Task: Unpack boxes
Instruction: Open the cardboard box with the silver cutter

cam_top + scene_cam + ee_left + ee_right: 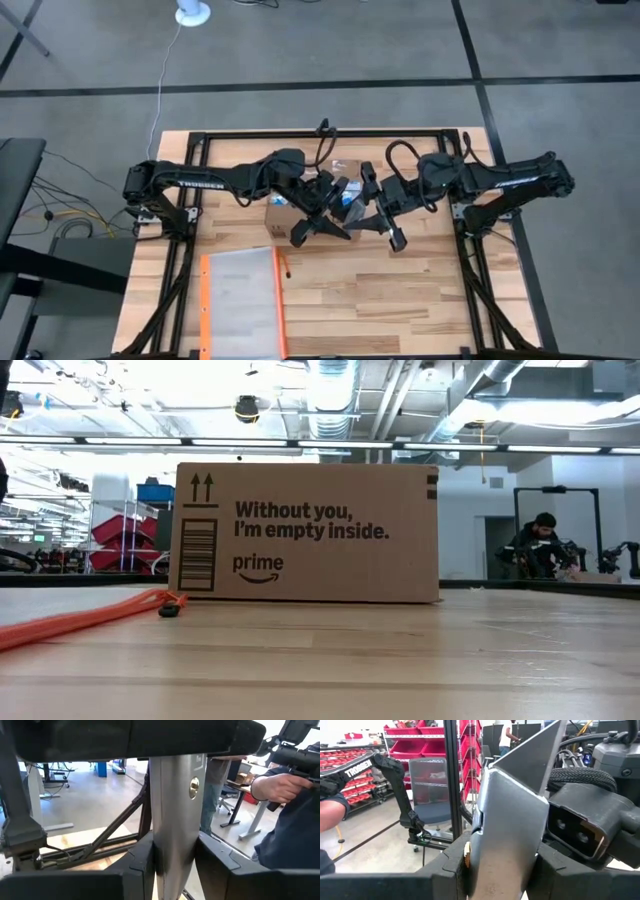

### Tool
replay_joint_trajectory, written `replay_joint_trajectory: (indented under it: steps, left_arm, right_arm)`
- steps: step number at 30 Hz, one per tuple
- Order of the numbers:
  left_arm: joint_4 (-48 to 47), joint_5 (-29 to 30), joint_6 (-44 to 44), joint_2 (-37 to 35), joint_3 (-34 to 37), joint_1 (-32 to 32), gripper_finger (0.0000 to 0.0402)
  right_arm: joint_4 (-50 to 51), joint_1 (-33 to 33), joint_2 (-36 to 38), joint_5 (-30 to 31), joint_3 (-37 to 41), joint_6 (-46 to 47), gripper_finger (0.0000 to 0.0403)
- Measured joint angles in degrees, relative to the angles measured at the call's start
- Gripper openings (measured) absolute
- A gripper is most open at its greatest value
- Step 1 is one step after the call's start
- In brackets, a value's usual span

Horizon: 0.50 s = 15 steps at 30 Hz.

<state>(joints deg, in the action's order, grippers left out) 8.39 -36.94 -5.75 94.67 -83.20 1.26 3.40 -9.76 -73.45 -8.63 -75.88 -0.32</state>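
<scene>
The brown cardboard box [285, 212] sits on the wooden table [430, 290] near the middle of its far half, standing upright. In the low view its long face [305, 532] shows black printed lettering, two up-arrows and a barcode at one end.

The left arm reaches in from the table's left edge. Its pincer [318, 228] hovers at the box's near side, pressed together on a flat grey metallic piece [172, 820], which stands upright between the fingers [140, 865] in the left wrist view.

The right arm reaches in from the table's right edge. Its pincer [385, 225] sits just beside the left one, to the right of the box, and pinches a grey metal utility knife. Whether the two grey pieces are one item cannot be told.

A clear pouch with orange edging [240, 302] lies flat at the table's near-left part, close to the box's near-left corner.

A person's hand [272, 787] shows in the room beyond the table.
</scene>
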Motion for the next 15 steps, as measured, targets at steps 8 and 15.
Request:
replay_joint_trajectory:
  steps: [8, 15]
  left_arm:
    - [-0.1, 1.6, -0.4, 0.0, 0.0, 0.3, 0.0092]
    - [-1.5, 7.2, -1.8, 0.0, 0.0, 1.9, 0.0053]
  right_arm:
    - [0.6, 0.5, 0.1, 0.1, 0.0, 1.9, 0.0130]
    - [1.2, 1.4, 0.1, 4.7, 0.0, 4.0, 0.0240]
